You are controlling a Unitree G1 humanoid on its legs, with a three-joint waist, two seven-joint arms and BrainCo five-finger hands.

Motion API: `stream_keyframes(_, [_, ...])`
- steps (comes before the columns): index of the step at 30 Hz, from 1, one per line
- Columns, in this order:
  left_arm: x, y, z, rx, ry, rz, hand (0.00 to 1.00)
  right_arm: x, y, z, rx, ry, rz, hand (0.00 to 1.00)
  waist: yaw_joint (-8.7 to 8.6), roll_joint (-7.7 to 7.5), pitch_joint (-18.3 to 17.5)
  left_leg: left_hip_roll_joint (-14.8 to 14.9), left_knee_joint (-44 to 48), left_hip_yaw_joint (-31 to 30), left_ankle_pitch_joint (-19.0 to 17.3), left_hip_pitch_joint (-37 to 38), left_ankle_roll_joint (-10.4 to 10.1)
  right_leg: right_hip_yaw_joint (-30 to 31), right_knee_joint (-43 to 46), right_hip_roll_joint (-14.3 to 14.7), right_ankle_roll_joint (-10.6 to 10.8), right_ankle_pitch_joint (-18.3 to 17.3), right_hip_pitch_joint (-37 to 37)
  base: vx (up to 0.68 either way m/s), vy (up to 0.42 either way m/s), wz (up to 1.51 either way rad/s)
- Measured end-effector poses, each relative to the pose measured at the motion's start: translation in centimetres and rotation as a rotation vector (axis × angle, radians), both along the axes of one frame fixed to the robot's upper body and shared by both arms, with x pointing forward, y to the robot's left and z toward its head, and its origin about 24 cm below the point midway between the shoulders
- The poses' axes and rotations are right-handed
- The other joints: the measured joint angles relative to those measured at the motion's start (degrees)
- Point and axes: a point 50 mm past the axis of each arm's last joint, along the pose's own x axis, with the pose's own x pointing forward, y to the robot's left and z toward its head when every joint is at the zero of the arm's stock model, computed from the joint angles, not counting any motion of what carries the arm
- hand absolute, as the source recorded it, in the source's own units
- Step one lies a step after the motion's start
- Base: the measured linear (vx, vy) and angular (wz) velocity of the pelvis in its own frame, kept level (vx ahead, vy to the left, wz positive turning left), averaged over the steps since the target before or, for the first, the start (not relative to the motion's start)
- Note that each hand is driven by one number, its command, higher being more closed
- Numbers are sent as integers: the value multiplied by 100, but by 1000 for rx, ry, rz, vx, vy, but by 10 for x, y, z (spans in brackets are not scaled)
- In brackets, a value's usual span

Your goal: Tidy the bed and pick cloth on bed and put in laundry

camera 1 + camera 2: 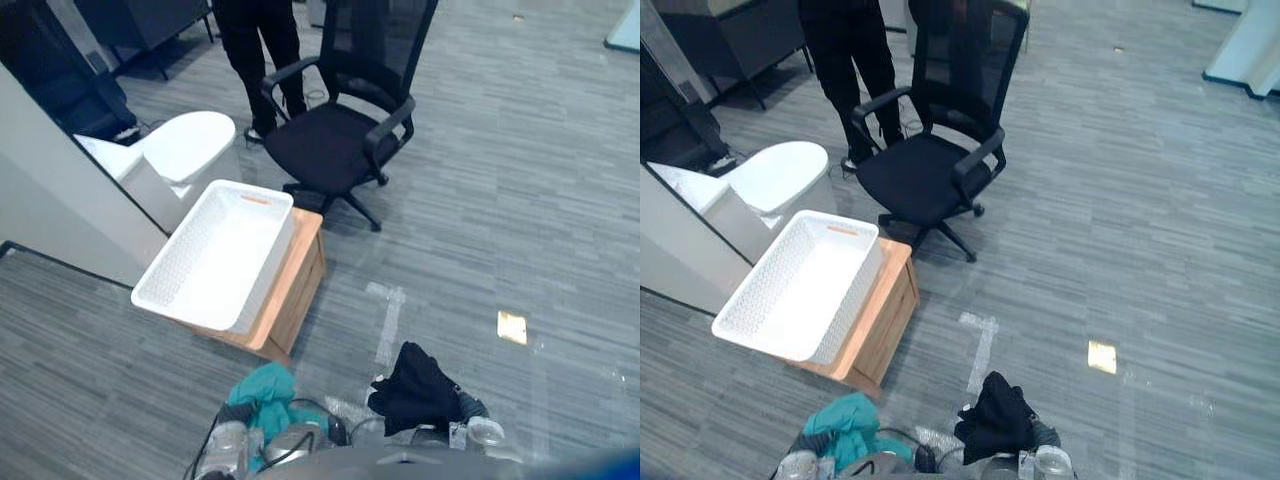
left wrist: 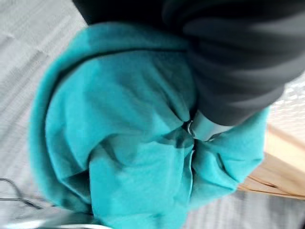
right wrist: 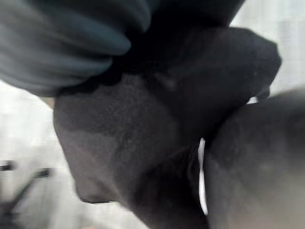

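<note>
Two cloths are up off the floor, one to each hand. The teal cloth (image 1: pixel 265 395) sits bunched at the left hand (image 2: pixel 238 62). The black cloth (image 1: pixel 412 385) is bunched at the right hand (image 3: pixel 62 43). Both are low and close in front of the robot, and they hang apart from each other. Balled up like that rather than trailing, they look set for a single trip to the laundry.

And there's the target: a white basket (image 1: pixel 215 260), empty, ahead and to the left. It rests on a wooden box (image 1: pixel 298 285), which lifts it to a handier height for a drop. A strip of the box top shows bare along the basket's right side. Neither cloth is over the basket yet; both are near it but short.

Now the hands. In the left wrist view the teal cloth folds right over the hand, with creases puckering in towards it. The hand is closed on it. It's the same on the right: the black cloth bunches around the hand, and the grip is closed there too.

Beyond the box stands a black chair (image 1: pixel 330 145), with a person (image 1: pixel 260 50) just behind it. Both are past the basket, so the approach looks open.
</note>
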Motion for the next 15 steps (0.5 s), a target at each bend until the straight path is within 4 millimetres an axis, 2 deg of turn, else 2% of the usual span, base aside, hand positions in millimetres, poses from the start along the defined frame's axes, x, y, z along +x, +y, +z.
stream_keyframes(1, [0, -1, 0, 0, 2, -4, 100, 1, -1, 1, -2, -6, -1, 100, -4, 12, 3, 62, -12, -82, -5, 86, -8, -45, -215, 32, 28, -134, -111, 273, -79, 88])
stream_keyframes(3, [-1, -4, -1, -5, 4, -10, 100, 6, -3, 3, -8, -21, -1, 100, -5, 126, 52, 364, -18, -319, -115, 323, -198, -43, -1408, 256, 29, -362, -380, 299, -143, 86])
stream_keyframes(4, [-4, -4, -1, -3, 4, -8, 100, 8, -1, 3, -6, -24, 7, 100, -4, 120, 47, 546, -21, -468, -214, 362, -361, 191, -2699, 452, 122, -285, -445, 241, -187, 74])
stream_keyframes(5, [-5, -3, -1, -1, 2, -8, 100, 8, 0, 3, -5, -23, 10, 100, -5, 106, 41, 593, -23, -522, -269, 364, -443, 310, -3288, 519, 161, -192, -455, 221, -221, 64])
stream_keyframes(6, [-3, -2, 0, 2, -3, -8, 100, 8, 1, 2, -3, -22, 11, 100, -8, 76, 39, 627, -25, -593, -326, 360, -520, 463, -3841, 555, 142, -27, -481, 280, -320, 51])
stream_keyframes(7, [-2, 1, 1, 8, -12, 1, 100, 11, 2, 3, 0, -24, 12, 100, -16, -44, 71, 675, 0, -742, -523, 371, -671, 852, -4980, 565, 156, 457, -553, 292, -367, 45])
stream_keyframes(8, [-2, 2, 1, 10, -13, 8, 100, 11, 3, 3, 3, -23, 10, 100, -12, -63, 84, 713, 13, -802, -602, 382, -758, 957, -5113, 578, 226, 871, -544, 363, -478, 57])
stream_keyframes(9, [-1, 1, 1, 4, -17, 22, 100, 12, 1, 3, 3, -24, 5, 100, -37, 30, 72, 903, 14, -893, -720, 384, -911, 930, -5093, 771, 160, 1226, -467, 361, -395, 45])
stream_keyframes(10, [-2, -8, -1, -24, -27, 46, 100, 17, -6, 6, -15, -36, -1, 100, 0, 262, 141, 1112, 96, -775, -716, 385, -1027, 875, -4474, 962, -17, 765, -669, 354, -356, 43])
stream_keyframes(13, [-10, -10, -3, -39, -20, 110, 100, 19, -6, 7, -13, -43, 1, 100, -49, 305, 126, 1296, 108, -730, -573, 628, -1155, 672, -3623, 983, -172, 103, -716, 282, -218, 32])
stream_keyframes(15, [-14, -10, -3, -47, -32, 174, 100, 14, -2, 4, -6, -24, 21, 100, -3, 325, 61, 1471, 917, -761, -545, 396, -1116, 339, -3558, 1012, -298, -242, -360, 346, -219, 68])
